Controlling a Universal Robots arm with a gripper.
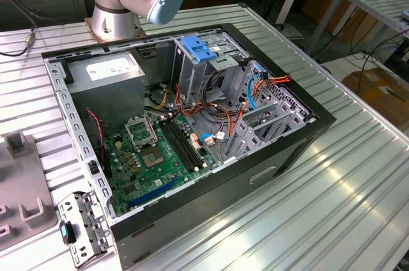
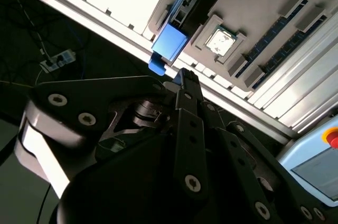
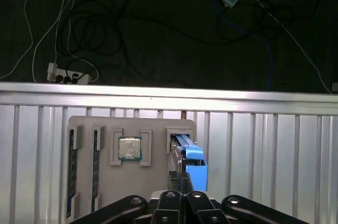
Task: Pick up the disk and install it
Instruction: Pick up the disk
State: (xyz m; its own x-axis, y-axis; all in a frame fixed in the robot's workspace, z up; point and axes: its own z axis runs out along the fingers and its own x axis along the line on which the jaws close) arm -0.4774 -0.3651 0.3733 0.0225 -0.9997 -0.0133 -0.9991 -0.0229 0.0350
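Observation:
In both wrist views the disk [image 3: 188, 150] [image 2: 169, 44], black with bright blue rails, stands on edge in a slot of a grey holder [image 3: 153, 129] [image 2: 253, 2]. My gripper [image 3: 182, 179] [image 2: 186, 78] is right at the disk's near blue end. Its black fingers are pressed together with no gap showing between them. Whether the tips touch the blue tab I cannot tell. In the exterior view the open computer case [image 1: 192, 111] lies on the metal table, with a drive cage [image 1: 211, 66] at its back.
The holder also carries a processor chip [image 3: 130, 148] and memory sticks [image 3: 71, 171]. A light-blue ribbed bracket [image 1: 198, 48] sits on the cage. Cables [image 1: 255, 92] and the motherboard [image 1: 160, 156] fill the case. The arm's base [image 1: 115, 2] stands behind it. Beyond the table edge [image 3: 169, 91] the floor holds cables.

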